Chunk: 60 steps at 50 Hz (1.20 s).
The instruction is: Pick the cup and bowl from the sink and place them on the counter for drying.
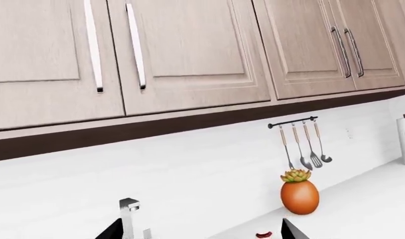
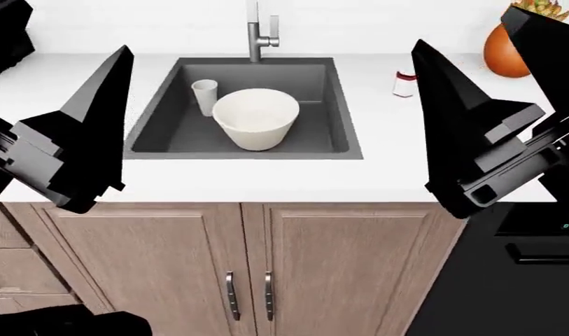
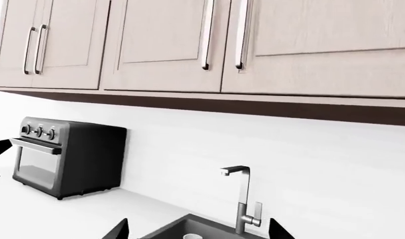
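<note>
Inside the sink [image 2: 331, 105], the bowl [image 2: 256, 117] is seen upright, with the cup [image 2: 205, 96] just beside it, toward the faucet [image 2: 258, 31]. Both grippers, left [image 2: 74, 140] and right [image 2: 471, 133], are held wide apart, empty, nearer than the sink.

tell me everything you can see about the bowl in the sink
The bowl is large, plain and cream-white with a matte look: deep, with sides flaring from a narrower base to a wide round rim. It sits upright and empty in the dark grey sink, near the middle. The small white cup stands close beside it; whether they touch is unclear. Neither gripper touches it.
</note>
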### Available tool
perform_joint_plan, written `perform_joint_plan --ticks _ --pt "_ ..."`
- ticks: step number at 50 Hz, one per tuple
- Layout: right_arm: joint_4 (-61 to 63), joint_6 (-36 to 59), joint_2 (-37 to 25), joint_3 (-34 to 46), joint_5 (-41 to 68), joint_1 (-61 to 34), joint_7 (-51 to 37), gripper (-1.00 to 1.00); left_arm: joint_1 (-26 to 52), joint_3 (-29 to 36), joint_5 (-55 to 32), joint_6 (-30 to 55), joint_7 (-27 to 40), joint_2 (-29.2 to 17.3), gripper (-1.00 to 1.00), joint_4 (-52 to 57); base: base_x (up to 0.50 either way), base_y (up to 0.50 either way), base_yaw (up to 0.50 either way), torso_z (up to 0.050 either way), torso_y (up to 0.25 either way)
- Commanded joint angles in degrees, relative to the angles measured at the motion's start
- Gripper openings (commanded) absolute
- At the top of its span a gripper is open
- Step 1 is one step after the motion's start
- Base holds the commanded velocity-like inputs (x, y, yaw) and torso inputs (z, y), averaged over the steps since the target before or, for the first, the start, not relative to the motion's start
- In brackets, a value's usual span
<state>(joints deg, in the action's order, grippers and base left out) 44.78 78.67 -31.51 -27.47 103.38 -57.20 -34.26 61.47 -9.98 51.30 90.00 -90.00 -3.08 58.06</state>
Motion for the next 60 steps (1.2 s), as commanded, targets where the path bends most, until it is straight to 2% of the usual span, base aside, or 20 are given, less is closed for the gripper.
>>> perform_joint_plan --ticks 1,35,48,60 --pt "0.3 -0.5 0.5 0.9 -1.1 -0.2 0.9 1.0 0.3 -0.3 -0.3 0.0 0.0 0.4 1.0 0.2 0.09 0.5 0.0 0.0 0.0" --pt "0.2 -2.4 0.5 2.4 -3.3 -0.1 2.6 1.0 1.1 -0.3 -0.3 0.0 0.0 0.9 1.0 -0.6 0.11 0.5 0.0 0.0 0.0" --pt "0.2 -3.2 0.5 2.4 -4.3 0.4 2.9 1.0 1.2 0.3 -0.1 0.0 0.0 1.3 1.0 -0.6 0.27 0.48 0.0 0.0 0.0" --pt "0.2 -4.2 0.2 2.1 -4.2 1.4 2.7 1.0 0.9 1.1 0.1 0.0 0.0 1.3 1.0 -0.2 0.44 0.2 0.0 0.0 0.0"
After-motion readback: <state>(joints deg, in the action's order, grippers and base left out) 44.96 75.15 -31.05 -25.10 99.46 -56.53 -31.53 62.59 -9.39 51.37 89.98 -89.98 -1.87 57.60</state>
